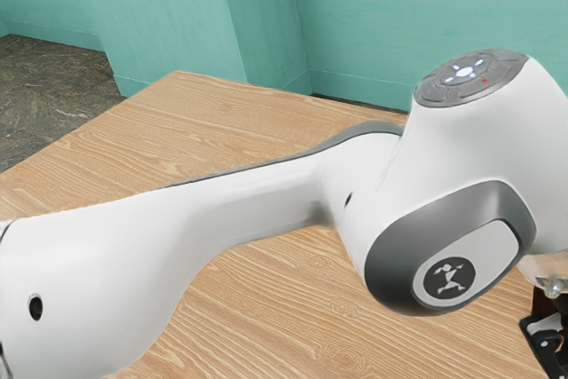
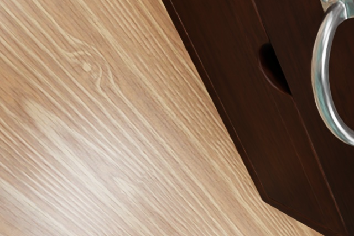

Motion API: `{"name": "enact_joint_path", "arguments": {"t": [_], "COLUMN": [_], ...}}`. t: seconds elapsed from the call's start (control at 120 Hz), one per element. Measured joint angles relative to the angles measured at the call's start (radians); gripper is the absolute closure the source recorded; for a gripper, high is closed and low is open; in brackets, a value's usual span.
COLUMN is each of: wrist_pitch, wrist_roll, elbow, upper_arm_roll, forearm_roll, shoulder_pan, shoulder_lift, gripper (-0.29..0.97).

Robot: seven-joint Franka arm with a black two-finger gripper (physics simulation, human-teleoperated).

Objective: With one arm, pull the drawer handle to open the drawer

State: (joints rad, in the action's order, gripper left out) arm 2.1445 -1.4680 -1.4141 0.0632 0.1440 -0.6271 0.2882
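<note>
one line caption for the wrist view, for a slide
Wrist camera facing a dark brown drawer unit with a curved silver handle, on a light wood table.

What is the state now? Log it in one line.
stage: approach | arm: over table | drawer front: dark wood, in wrist view | handle: silver bow, nothing on it | pull: not begun

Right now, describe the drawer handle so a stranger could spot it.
On the light wooden table sits a dark brown cabinet. On its front is the drawer handle, a curved bar. It is the one shiny silver piece against the dark wood.
</note>
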Motion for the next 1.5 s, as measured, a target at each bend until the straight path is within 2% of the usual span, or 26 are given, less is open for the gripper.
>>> {"name": "enact_joint_path", "arguments": {"t": [0.15,0.433,0.842,1.5], "wrist_pitch": [0.055,0.1,0.12,0.191], "wrist_roll": [-0.021,-0.048,-0.071,-0.087], "elbow": [-0.004,0.087,0.097,0.095], "upper_arm_roll": [0.001,0.001,-0.002,-0.002], "forearm_roll": [0.001,0.001,0.0,0.003], "shoulder_pan": [-0.007,0.001,0.031,0.026], "shoulder_lift": [0.037,0.125,0.145,0.188], "gripper": [0.0,0.0,0.0,0.0]}}
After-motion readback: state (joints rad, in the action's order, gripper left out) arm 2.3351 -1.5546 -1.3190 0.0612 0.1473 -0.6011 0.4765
